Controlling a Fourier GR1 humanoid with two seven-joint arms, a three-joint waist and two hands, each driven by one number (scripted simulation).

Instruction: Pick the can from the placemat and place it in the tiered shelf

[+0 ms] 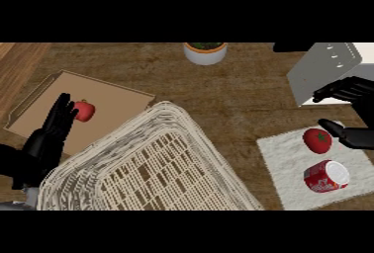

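Note:
A red can [325, 176] with a white top stands upright on the pale placemat [285, 158] at the lower right. Beside it on the mat sits a red tomato [317, 140]. My right hand [349, 112] hovers at the right edge above the mat, fingers curved but spread, thumb near the tomato, holding nothing. The woven wicker tiered shelf [150, 163] fills the lower middle. At the left, my left hand [51, 133] rests open with fingers pointing up.
A cardboard tray [110, 101] at the left holds a red pepper-like fruit [84, 110]. A white pot with a plant [205, 52] stands at the far edge. A grey metal object [321, 69] sits at the upper right, behind my right hand.

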